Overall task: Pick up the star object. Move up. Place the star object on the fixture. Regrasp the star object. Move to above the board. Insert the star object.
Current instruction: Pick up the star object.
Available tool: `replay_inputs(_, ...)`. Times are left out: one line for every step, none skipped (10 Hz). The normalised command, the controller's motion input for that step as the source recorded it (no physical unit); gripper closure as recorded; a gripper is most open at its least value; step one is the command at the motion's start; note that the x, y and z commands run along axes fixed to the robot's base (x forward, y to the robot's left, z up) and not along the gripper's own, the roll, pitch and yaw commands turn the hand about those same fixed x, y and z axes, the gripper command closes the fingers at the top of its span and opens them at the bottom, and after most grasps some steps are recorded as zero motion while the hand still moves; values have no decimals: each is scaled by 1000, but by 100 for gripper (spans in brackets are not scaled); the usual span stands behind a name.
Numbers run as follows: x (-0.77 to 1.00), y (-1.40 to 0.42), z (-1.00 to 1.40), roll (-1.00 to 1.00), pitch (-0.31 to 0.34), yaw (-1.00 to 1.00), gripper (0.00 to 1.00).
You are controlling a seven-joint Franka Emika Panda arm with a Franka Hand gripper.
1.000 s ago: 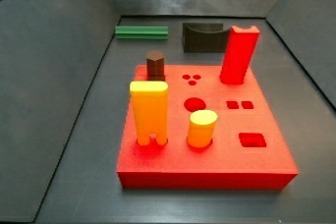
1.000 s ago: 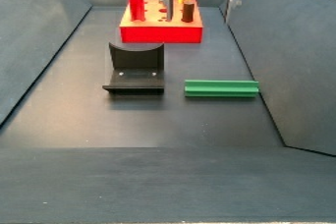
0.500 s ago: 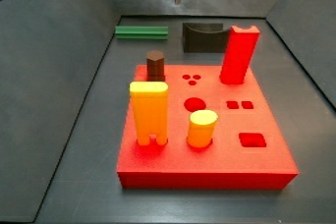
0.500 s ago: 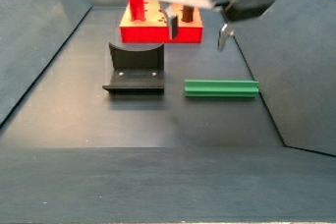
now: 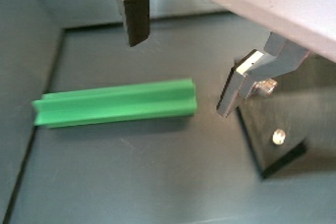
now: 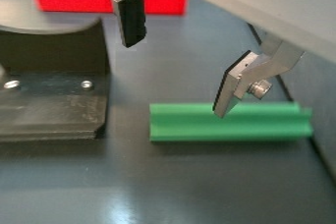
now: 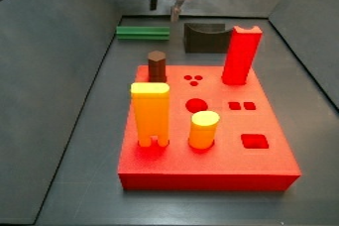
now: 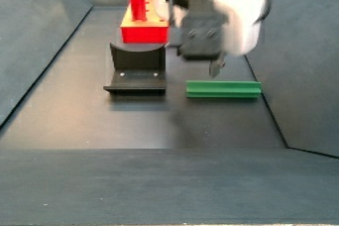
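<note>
The star object (image 8: pixel 223 89) is laid flat on the floor (image 8: pixel 146 141), and the fixture (image 8: pixel 135 69) is placed just beside it, apart from it. In a side view the fixture is seen to the left of the star object, and the board (image 8: pixel 162 32) is found behind both, near the far wall. In a side view the board (image 7: pixel 205 131) is placed in front, with pegs stood upright on it, while the star object (image 7: pixel 141 32) and the fixture (image 7: pixel 205 38) are set behind it. The claw (image 8: pixel 209 63) is held above the star object, not touching it. In both wrist views the star object (image 5: pixel 116 105) (image 6: pixel 231 124) is seen below the spread fingers (image 5: pixel 136 18) (image 6: pixel 130 19), and nothing is held between them.
</note>
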Motion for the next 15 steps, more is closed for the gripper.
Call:
replay_inputs(0,0,-720,0,-83,-1000,0)
replay_inputs(0,0,-711,0,-90,-1000,0)
replay_inputs(0,0,-531,-79,-193,-1000,0)
replay_inputs(0,0,-226,-243,-330,-837,0)
replay_inputs(0,0,-151,-293,-360,-774,0)
replay_inputs(0,0,-111,-254,-359,-777,0)
replay_inputs(0,157,-63,-74,-211,-663,0)
replay_inputs(0,106,-191,-3,-71,-400,0)
replay_inputs(-57,129,-320,-66,-123,-297,0)
replay_inputs(-54,143,-363,-107,-161,-269,0)
replay_inputs(-26,154,-271,-173,-171,-274,0)
replay_inputs(-40,146,-91,-229,-160,-303,0)
replay_inputs(-177,97,0,-199,-163,-343,0)
replay_inputs(-289,63,0,-127,-204,-209,0)
replay_inputs(-160,11,0,-53,-121,0,0)
